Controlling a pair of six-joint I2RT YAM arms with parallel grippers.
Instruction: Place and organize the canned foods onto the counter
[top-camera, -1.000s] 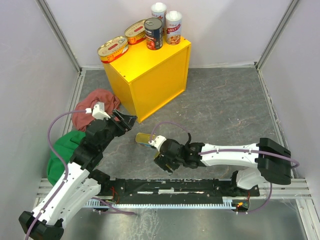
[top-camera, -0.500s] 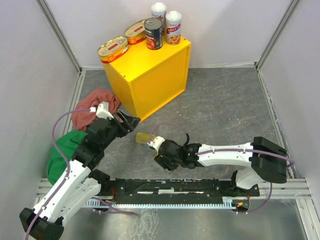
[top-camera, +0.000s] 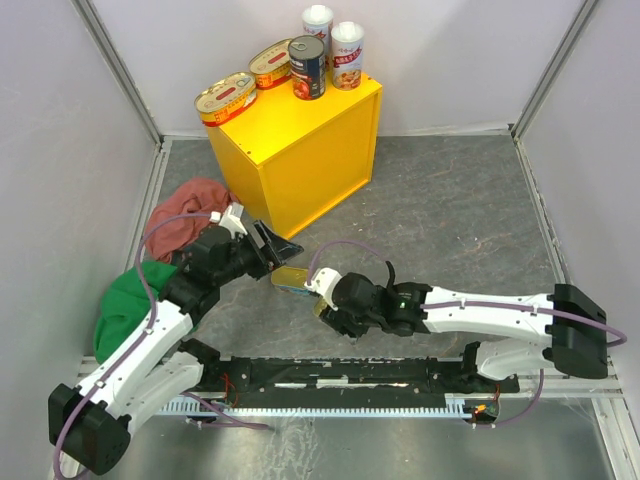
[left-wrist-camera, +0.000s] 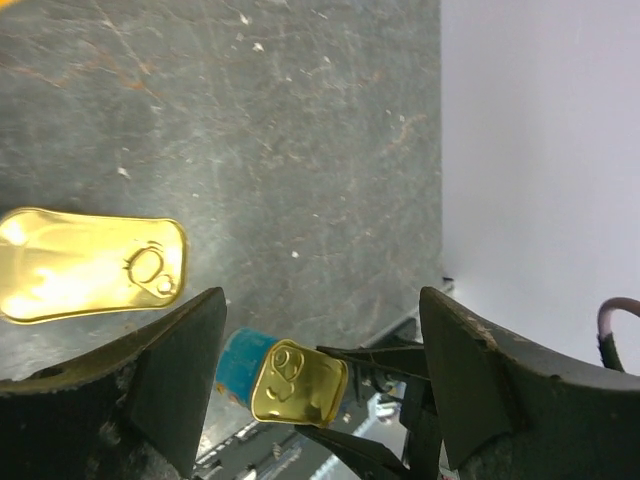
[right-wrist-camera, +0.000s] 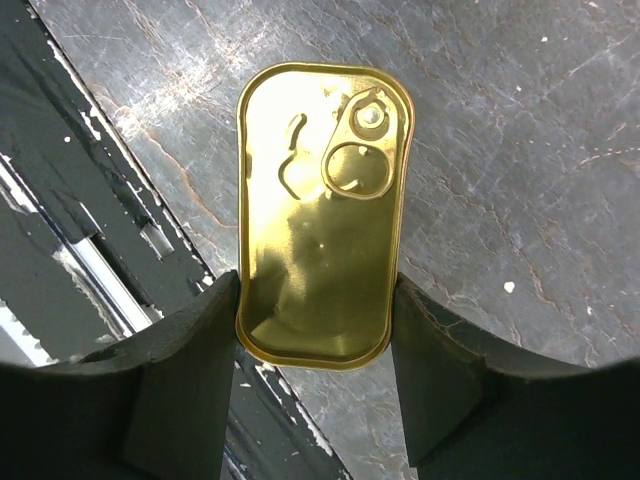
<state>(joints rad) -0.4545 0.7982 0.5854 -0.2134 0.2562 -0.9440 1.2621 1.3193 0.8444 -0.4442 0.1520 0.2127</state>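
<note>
left jaws neared two rectangular tins (left-wrist-camera: 90, 262); five cans (top-camera: 307, 67) top counter (top-camera: 300, 150).

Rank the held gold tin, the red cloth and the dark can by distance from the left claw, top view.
1. gold tin, just beside the left claw, nearer the bases.
2. red cloth, off to the left.
3. dark can, far back on the yellow box.

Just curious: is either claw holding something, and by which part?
The right claw pinches a gold tin by its long sides. The left claw holds nothing.
</note>
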